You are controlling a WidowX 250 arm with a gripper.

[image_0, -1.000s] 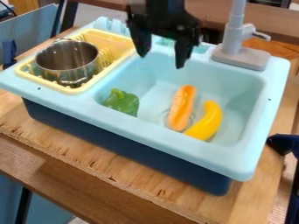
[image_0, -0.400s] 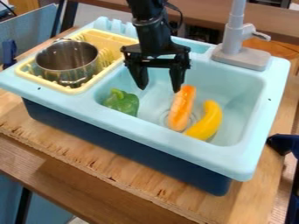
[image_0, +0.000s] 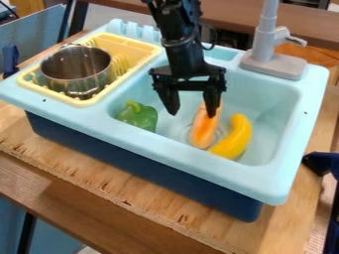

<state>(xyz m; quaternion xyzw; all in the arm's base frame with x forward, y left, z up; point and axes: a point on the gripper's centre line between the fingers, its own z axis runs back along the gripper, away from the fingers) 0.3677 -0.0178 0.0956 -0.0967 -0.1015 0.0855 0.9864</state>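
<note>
My gripper [image_0: 192, 114] hangs open over the middle of the sink basin, with nothing between its fingers. One finger covers the upper end of an orange carrot-like toy [image_0: 203, 130]. To the right of that toy, a yellow banana [image_0: 235, 138] lies on the basin floor, its lower end close to the orange toy. A green pepper [image_0: 138, 116] rests at the basin's left side, left of the gripper and lower in the view.
The light blue sink [image_0: 198, 158] surrounds the toys with raised walls. A metal pot [image_0: 77, 69] stands in a yellow drying rack [image_0: 136, 49] at the left. The grey faucet [image_0: 271, 62] rises behind the basin at the right.
The gripper has come down from the sink's back edge into the basin area, then slightly farther down and right. The pepper, orange toy and banana have stayed in place.
</note>
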